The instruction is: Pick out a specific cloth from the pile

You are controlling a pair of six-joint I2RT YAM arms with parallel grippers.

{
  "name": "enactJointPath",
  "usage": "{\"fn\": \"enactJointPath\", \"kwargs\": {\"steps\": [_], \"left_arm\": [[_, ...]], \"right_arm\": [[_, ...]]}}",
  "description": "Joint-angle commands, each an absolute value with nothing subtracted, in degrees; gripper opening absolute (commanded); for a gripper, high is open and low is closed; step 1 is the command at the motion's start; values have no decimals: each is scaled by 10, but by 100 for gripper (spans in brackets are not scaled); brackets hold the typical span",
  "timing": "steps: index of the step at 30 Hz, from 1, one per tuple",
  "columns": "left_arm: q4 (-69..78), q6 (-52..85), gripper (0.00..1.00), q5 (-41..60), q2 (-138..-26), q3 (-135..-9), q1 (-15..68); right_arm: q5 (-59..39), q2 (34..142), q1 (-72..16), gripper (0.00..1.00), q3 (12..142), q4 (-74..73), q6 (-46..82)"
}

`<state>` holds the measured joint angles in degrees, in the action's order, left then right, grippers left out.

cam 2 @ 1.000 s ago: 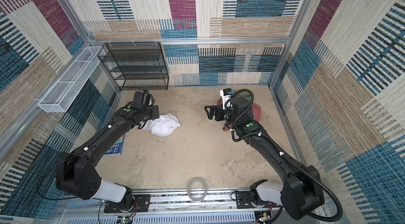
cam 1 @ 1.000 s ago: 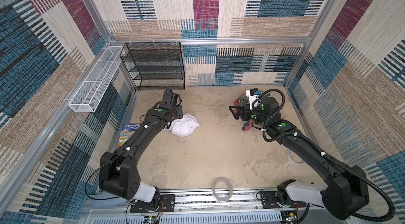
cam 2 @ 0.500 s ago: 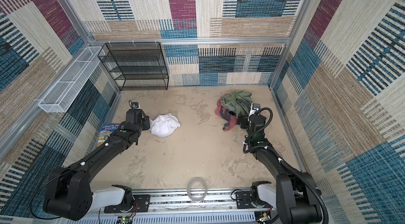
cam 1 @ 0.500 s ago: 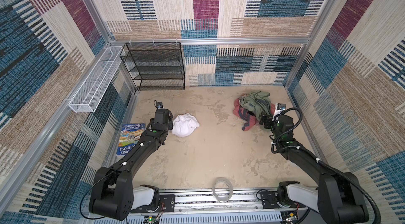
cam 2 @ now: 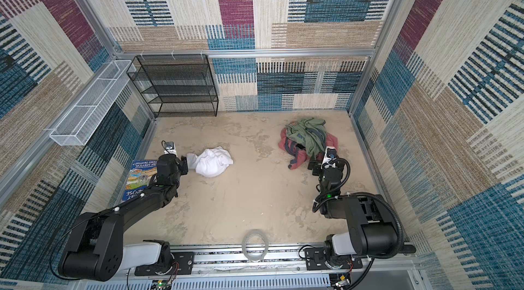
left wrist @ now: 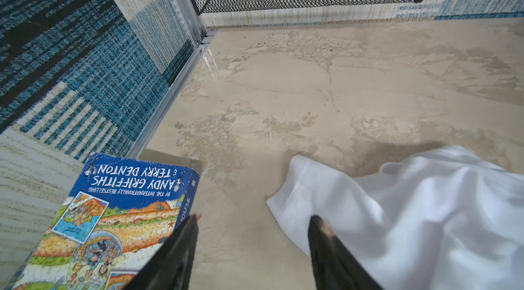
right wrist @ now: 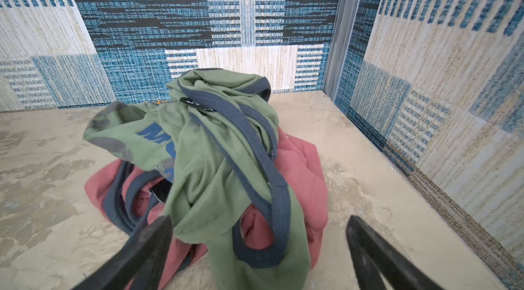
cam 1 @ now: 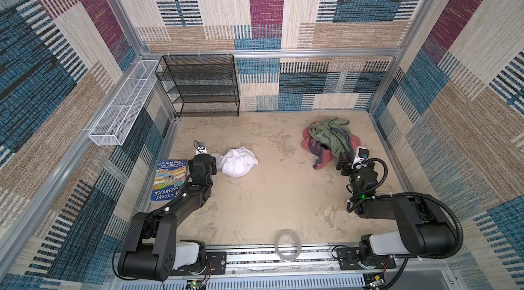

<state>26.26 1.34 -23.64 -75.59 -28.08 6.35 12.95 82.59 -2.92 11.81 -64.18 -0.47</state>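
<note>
Cloth (cam 1: 239, 162) is lying alone at the counter's (cam 1: 269, 203) nine o'clock, well apart from the pile (cam 1: 330, 139) at two. I am seeing left jaws spread beside its hem and right jaws spread empty near the pile; I am planning a straight lift away, avoiding any snag.

Held the left arm (cam 1: 175, 203) stretched forward and low on the left side, left gripper (left wrist: 255, 217) pointing ahead, jaws partly apart, clamping nothing. Held the right arm (cam 1: 402, 212) folded near its base, elbow sharply bent, right gripper (right wrist: 259, 219) pointing ahead, jaws spread wide.
</note>
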Motion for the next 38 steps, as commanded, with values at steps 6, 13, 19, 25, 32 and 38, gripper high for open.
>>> {"fn": "enactJointPath", "kwargs": {"steps": [6,13,19,25,32,38], "left_arm": [[496,3,66,-158,-830,-205,27],[529,6,65,-129,-877,-209,15],[476,7,67,-114,-881,-239,10],[476,7,67,-113,-881,-239,9],[476,7,67,-113,-880,-239,9],[478,7,67,-114,-880,-237,9]], "right_arm": [[109,850,-27,100,112,-734,-6],[89,877,-24,100,111,-749,-9],[83,881,-20,100,109,-762,-9],[83,882,-19,100,109,-761,-9],[82,882,-19,100,112,-755,-8],[80,881,-18,100,111,-755,-7]]}}
